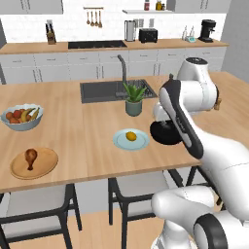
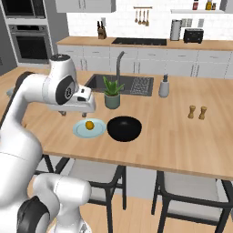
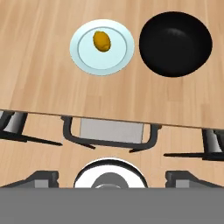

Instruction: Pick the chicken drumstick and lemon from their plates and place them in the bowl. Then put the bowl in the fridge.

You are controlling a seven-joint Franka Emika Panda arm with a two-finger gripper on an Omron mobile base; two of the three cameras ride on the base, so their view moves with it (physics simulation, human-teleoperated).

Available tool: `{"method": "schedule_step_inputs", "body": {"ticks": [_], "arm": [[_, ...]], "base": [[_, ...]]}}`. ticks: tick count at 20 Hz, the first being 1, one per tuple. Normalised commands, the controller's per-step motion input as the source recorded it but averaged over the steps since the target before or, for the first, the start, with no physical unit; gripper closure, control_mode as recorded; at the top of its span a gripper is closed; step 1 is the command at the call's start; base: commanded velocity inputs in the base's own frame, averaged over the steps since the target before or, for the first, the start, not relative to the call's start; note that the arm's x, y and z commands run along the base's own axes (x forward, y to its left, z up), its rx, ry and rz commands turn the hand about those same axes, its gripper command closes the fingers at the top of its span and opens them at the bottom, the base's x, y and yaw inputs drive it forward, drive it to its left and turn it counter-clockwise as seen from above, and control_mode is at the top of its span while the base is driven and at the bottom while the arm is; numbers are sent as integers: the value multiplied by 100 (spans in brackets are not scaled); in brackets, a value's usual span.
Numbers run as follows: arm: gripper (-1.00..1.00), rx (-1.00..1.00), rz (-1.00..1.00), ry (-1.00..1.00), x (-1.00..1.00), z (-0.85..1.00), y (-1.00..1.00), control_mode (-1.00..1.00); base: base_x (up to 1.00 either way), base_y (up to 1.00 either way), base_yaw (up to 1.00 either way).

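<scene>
The lemon lies on the pale blue-green plate near the island's front edge, and it is also seen as the lemon on the plate in the hand view. Just right of the plate sits the black bowl, empty, also seen as the bowl. At the far left, the chicken drumstick rests on the tan wooden plate. My gripper hovers above the counter's front edge, near the lemon plate, open and holding nothing. The fridge is out of view.
A potted plant stands behind the lemon plate, with the sink beyond it. A light fruit bowl sits at the left. A soap dispenser and two shakers stand to the right. Chairs are tucked under the counter edge.
</scene>
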Motion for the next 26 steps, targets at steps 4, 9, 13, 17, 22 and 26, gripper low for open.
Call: {"method": "schedule_step_inputs", "body": {"ticks": [4,9,13,17,22,26], "arm": [[-100,-2,7,0,33,-32,15,-100],[-100,0,7,7,73,-38,16,-100],[-100,0,5,6,67,-33,26,-100],[-100,0,2,2,60,-30,19,-100],[-100,0,3,2,47,-46,11,-100],[-100,0,6,2,55,-51,2,-100]], "base": [[0,0,0],[0,0,0],[0,0,0],[0,0,0],[0,0,0],[0,0,0]]}}
